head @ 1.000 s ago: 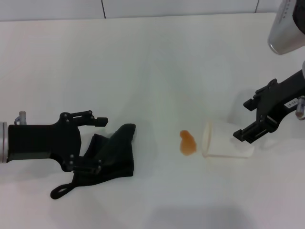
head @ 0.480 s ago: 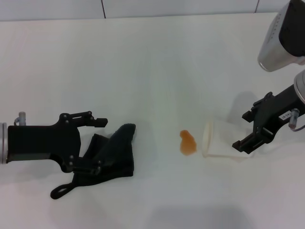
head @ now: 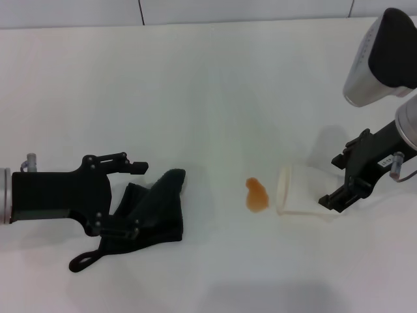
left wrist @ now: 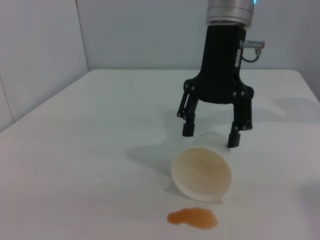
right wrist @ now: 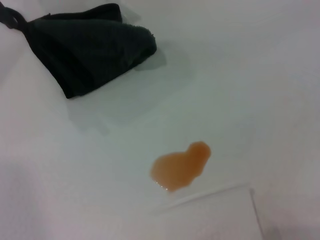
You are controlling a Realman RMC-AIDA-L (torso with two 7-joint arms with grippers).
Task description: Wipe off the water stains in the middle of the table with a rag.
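On the table (head: 208,85): a rag, a stain and a cup are seen on the white top.
Rag (head: 151,212): it is laid flat on the left side, dark and soft, with a thin loop (head: 83,261) at the near corner. It is also seen in the right wrist view (right wrist: 87,42).
Left gripper (head: 133,195): it is placed low at the left edge of the rag. Its fingers are spread apart; one finger (head: 133,166) is held just past the rag's far side, and the other (head: 124,229) is held above the rag's near part. The rag is not pinched.
Stain (head: 256,194): a small orange blot is found near the middle, well apart from the rag, on its right. It is shown too in the left wrist view (left wrist: 192,218) and the right wrist view (right wrist: 180,165).
Cup (head: 306,192): it is tipped on its side, just right of the stain, with its mouth turned to the blot. The mouth is seen in the left wrist view (left wrist: 201,172).
Right gripper (head: 342,179): it is held at the cup's closed end, with fingers spread wide on both sides of it. In the left wrist view (left wrist: 212,137) the tips are seen apart from the cup, so nothing is gripped.
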